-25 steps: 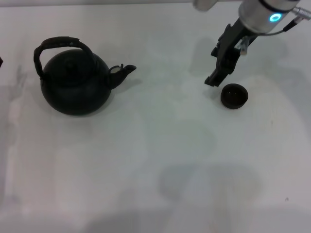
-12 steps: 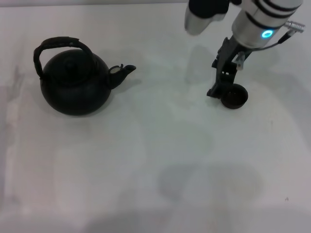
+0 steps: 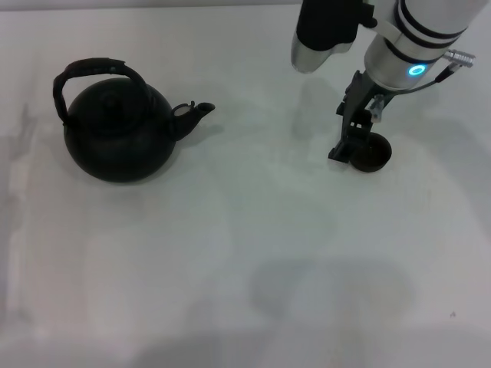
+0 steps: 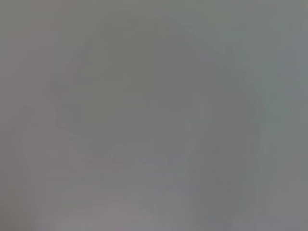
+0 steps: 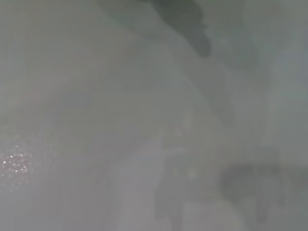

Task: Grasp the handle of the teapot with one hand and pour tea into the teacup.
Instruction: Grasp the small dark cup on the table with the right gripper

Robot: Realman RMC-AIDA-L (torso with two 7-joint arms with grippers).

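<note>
The teapot [image 3: 116, 132] is a large round black pot standing upright at the left of the white table in the head view. Its spout [image 3: 196, 113] points right, and its arched black handle [image 3: 88, 73] rises over the knobbed lid with nothing holding it. The teacup [image 3: 371, 153], small, black and bowl-like, sits at the right. My right gripper [image 3: 347, 149] reaches down from the upper right, its dark tip against the cup's left side. My left gripper is out of view.
The white table [image 3: 253, 253] stretches bare between teapot and teacup and toward the near edge. The bulky right arm [image 3: 406, 38] hangs over the back right. Only blurred grey surface fills the left wrist view; the right one also shows a dark shape at the top.
My right gripper has come down and toward me, from above and left of the teacup to touching its left side. Teapot and teacup have stayed put.
</note>
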